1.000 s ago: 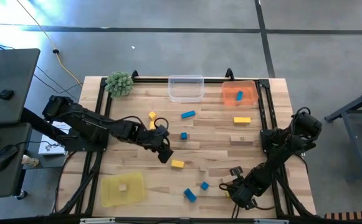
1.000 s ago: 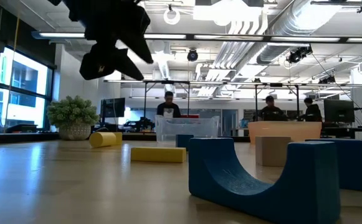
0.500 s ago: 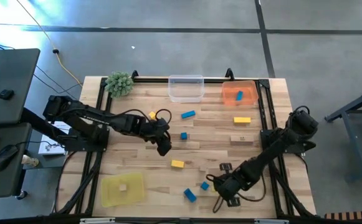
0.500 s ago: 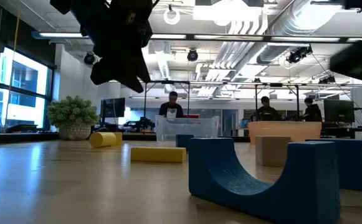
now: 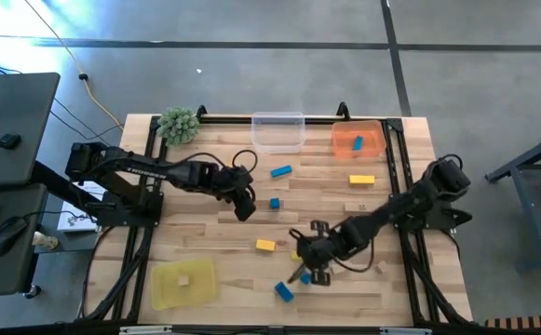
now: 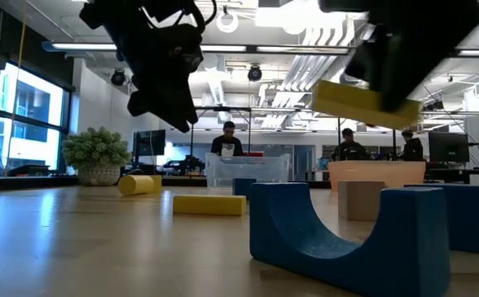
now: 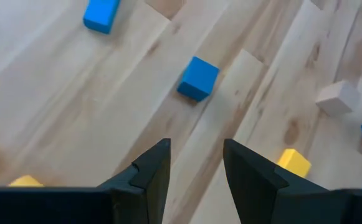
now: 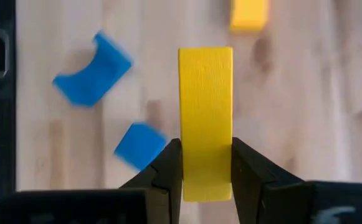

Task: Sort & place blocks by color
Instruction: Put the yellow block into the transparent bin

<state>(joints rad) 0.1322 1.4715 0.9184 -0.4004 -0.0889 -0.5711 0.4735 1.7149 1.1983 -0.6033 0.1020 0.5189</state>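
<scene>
Blue, yellow and plain wooden blocks lie scattered on the table (image 5: 205, 233). My right gripper (image 5: 305, 268) (image 8: 205, 146) hangs over the near middle of the table, shut on a yellow bar (image 8: 205, 112) (image 6: 363, 103). Below it lie a blue arch (image 5: 284, 291) (image 8: 90, 78) and a blue cube (image 5: 305, 277). My left gripper (image 5: 244, 207) (image 7: 196, 168) is open above bare wood left of centre, a blue cube (image 7: 198, 78) (image 5: 275, 203) lying ahead of it. One blue block (image 5: 358, 142) sits in the orange tray, one wooden block (image 5: 183, 279) in the yellow tray. My right gripper pinches the yellow bar between its two fingers (image 8: 168, 165), one on each long side near one end (image 8: 205, 168). The bar lies along the fingers and sticks out past their tips. It is lifted clear of the table and hangs tilted in the low view.
A clear tray (image 5: 278, 131) and an orange tray (image 5: 374, 147) stand at the far edge, and a yellow tray (image 5: 163, 288) at the near left. A green plant (image 5: 178, 124) sits at the far left corner. People (image 6: 227, 140) stand in the room beyond.
My right gripper has swept from the near right corner toward the table's left, coming into the low view with the yellow bar in the air. My left gripper has drawn back toward the far edge, away from the yellow block near the centre.
</scene>
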